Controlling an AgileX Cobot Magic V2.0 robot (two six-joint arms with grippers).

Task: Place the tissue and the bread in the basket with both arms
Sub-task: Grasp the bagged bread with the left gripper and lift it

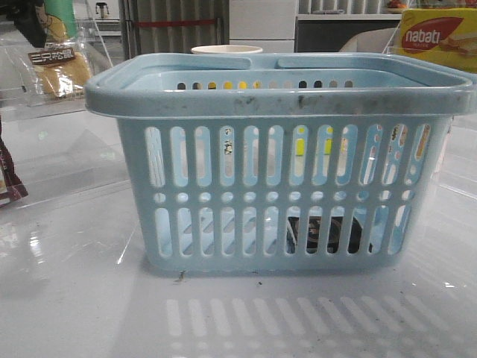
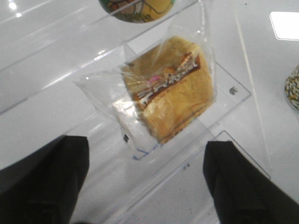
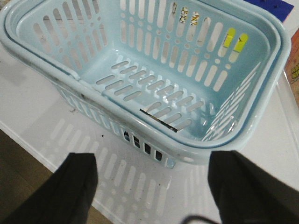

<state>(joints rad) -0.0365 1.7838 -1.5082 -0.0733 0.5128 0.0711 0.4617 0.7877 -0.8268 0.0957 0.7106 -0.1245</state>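
Note:
The light blue basket [image 1: 283, 164] fills the middle of the front view and shows from above in the right wrist view [image 3: 154, 70]. A low blackish pack, the tissue [image 1: 324, 233], shows through the basket's lower front slots, apparently on the basket floor; the right wrist view shows only a dark edge of it [image 3: 159, 120] by the near wall. The bread [image 1: 59, 71] in its clear bag lies on a clear stand at the far left. My left gripper [image 2: 145, 182] is open and empty above and just short of the bread [image 2: 170, 88]. My right gripper [image 3: 152, 186] is open and empty outside the basket's rim.
A yellow-and-red nabati box [image 1: 440, 37] stands at the back right. A white cup rim [image 1: 226, 50] shows behind the basket. A dark red packet [image 1: 9, 183] lies at the left edge. A green printed can [image 2: 138, 9] sits beside the bread. The table edge [image 3: 28, 149] is near the right gripper.

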